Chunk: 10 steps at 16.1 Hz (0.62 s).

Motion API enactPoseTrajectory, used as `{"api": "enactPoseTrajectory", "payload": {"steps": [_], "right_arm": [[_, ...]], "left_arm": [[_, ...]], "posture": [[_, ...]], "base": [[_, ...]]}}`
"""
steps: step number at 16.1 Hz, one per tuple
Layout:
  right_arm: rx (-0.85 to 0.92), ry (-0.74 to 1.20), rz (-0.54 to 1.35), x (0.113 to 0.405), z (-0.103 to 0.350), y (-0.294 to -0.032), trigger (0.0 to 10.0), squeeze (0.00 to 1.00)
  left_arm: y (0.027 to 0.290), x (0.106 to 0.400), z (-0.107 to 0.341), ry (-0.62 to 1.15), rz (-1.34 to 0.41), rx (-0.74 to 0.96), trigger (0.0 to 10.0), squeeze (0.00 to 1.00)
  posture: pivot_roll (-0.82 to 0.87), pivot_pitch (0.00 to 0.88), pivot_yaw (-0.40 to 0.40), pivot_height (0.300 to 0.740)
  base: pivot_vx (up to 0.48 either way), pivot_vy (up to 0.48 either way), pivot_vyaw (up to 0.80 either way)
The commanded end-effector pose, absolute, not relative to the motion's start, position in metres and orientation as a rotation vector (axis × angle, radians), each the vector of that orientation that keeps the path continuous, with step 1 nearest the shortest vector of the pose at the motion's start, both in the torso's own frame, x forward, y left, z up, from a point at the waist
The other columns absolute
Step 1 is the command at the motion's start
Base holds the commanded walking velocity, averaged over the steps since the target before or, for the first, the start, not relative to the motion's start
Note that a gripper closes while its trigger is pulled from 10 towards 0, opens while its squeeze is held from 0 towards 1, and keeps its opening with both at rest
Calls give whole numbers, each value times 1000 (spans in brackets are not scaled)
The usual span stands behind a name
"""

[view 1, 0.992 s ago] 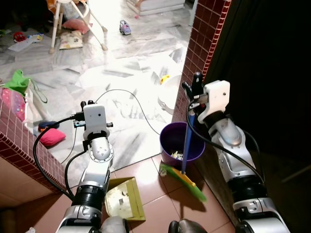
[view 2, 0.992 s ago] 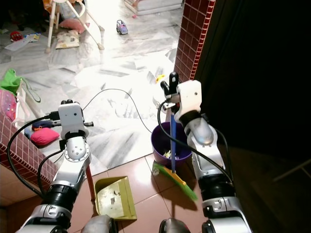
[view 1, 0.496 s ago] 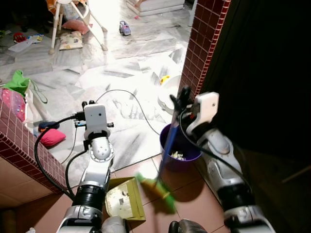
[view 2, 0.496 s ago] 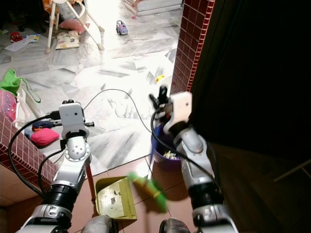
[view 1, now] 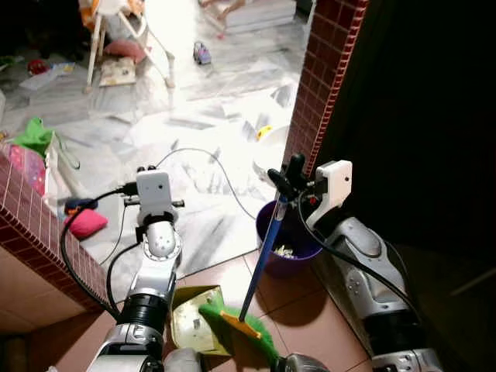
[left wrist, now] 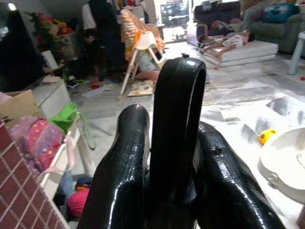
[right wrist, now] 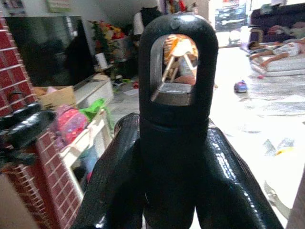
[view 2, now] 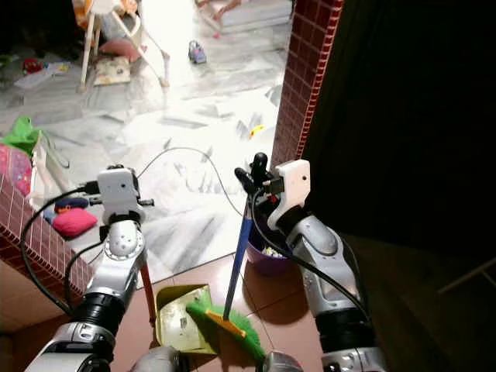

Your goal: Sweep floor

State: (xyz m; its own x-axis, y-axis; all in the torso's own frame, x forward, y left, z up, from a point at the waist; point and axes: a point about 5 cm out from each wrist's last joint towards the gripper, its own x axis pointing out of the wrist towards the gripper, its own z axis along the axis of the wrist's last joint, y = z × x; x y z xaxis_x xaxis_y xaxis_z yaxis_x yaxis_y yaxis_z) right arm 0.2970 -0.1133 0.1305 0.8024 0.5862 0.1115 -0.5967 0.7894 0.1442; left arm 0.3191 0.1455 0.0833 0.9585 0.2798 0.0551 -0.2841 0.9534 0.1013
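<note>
Broom (view 1: pixel 260 256) slanting from green bristles, near and low on the terracotta tiles, up and rightward to its black handle top; blue shaft, yellow head. Clamped near the top by right gripper (view 1: pixel 285 178). Bristles touching yellow dustpan (view 1: pixel 188 319), debris specks inside. Dustpan's black handle pinched in left gripper (left wrist: pixel 164 157). Farther right, purple bin (view 1: pixel 288 246) holding scraps, beside brick pillar (view 1: pixel 322 81).

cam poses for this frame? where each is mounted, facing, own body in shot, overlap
Head stereo pair: looks down at broom, dustpan, purple bin; both arms show.
Left wrist: along left gripper, shut on the dustpan handle, toward the living room.
Right wrist: along right gripper, shut on the broom handle.
Shared: wrist views both show highchair.
</note>
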Motion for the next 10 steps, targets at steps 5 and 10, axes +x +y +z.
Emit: {"api": "enactPoseTrajectory", "payload": {"steps": [5, 10], "right_arm": [[154, -7, 830, 278, 137, -115, 10000, 0], [-48, 35, 881, 250, 111, -112, 10000, 0]], "left_arm": [[145, 311, 65, 2, 289, 171, 10000, 0], [144, 299, 47, 56, 240, 165, 10000, 0]], "posture": [[-130, 0, 25, 740], [-139, 0, 54, 740]], "base": [[0, 0, 0], [0, 0, 0]]}}
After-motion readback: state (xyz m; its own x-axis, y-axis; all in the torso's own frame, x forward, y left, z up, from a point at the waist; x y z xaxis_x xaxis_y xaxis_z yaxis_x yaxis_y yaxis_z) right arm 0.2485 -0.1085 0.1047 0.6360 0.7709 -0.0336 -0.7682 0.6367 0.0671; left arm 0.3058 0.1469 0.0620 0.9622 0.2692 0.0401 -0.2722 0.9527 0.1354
